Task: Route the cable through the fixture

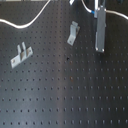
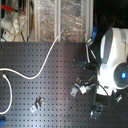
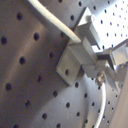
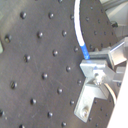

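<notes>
Cable (image 2: 46,59) is draped in a long loose curve across the board (image 1: 65,95), from the second exterior view's 9 o'clock edge up toward 12 o'clock, then to the gripper (image 4: 97,70). The jaws seem closed on it near a blue mark, though this cannot be told for certain. Two brackets (image 1: 73,33) (image 1: 20,55) are seen well apart. Slack may be snagged on a bracket edge, or the thin cord may be slipped from the pinch if pulled taut.

Even, moderate light; all views soft, low-resolution; wrist views clearest; pale sheen on perforated board (image 3: 30,45).
</notes>
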